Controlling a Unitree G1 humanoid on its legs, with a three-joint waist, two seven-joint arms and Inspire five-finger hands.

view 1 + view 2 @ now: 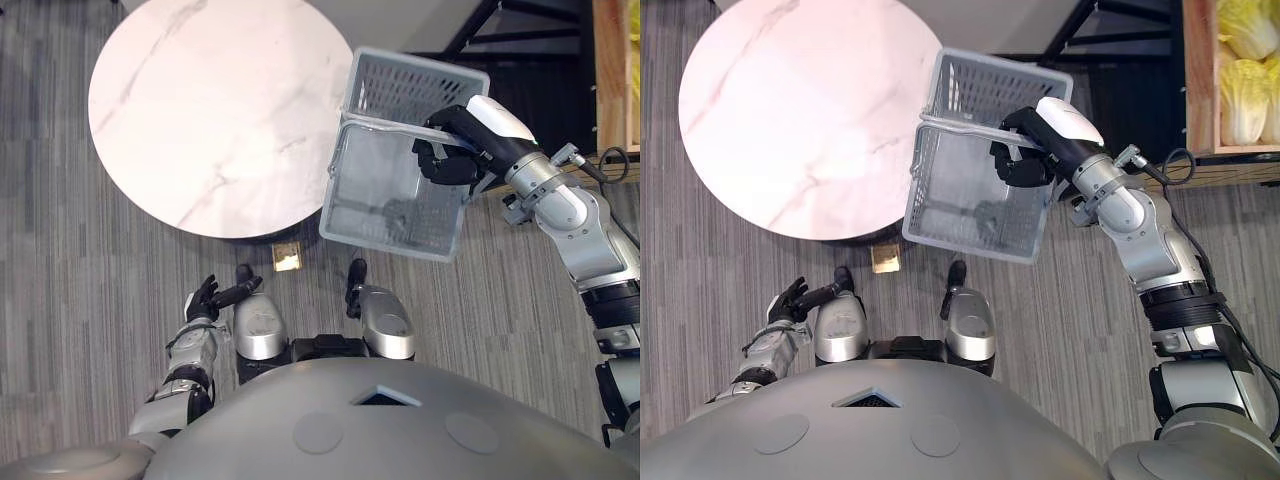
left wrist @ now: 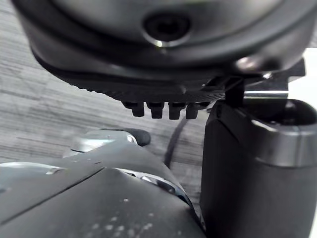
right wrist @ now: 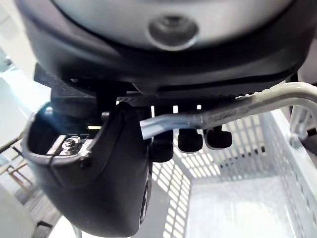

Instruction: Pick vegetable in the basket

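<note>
Cabbages [image 1: 1244,90] are sitting in a wooden box [image 1: 1199,80], well away on the robot's right side. The right hand [image 1: 452,152] is holding up a grey basket [image 1: 385,195] by its handle [image 3: 257,103], and its fingers [image 3: 190,141] are curling tight around the handle. The basket is hanging in the air and tipping a bit, beside the edge of the round white table [image 1: 200,110]. The left hand [image 1: 204,297] is hanging low by the robot's side with its fingers loose.
</note>
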